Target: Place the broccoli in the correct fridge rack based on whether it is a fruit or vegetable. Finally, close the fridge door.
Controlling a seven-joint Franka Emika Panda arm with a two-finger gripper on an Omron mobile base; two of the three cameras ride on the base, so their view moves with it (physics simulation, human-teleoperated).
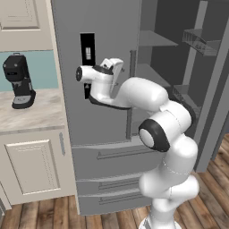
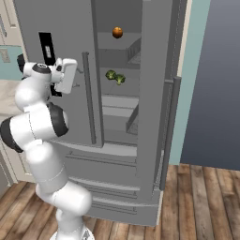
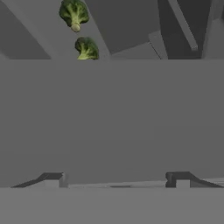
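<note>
Tool spread, nothing between its tips; hand view has the two dark tips far apart at the bottom, facing a flat grey panel. In the base views the tool sits in front of the shut left fridge door, just beside the dark dispenser panel, outside the fridge.

Two broccoli florets in the fridge. In the right base view the broccoli lies on the fridge rack, near its left end, mid-height in the open compartment; the 2nd floret touches or sits just beside the 1st, can't tell which. Hand view: both florets at top left, one above the other, lower one partly cut off by the grey panel.

Orange fruit on the shelf above, well apart from the broccoli.

Right fridge door stands open. Coffee machine on the counter left of the fridge, toward its back edge.
</note>
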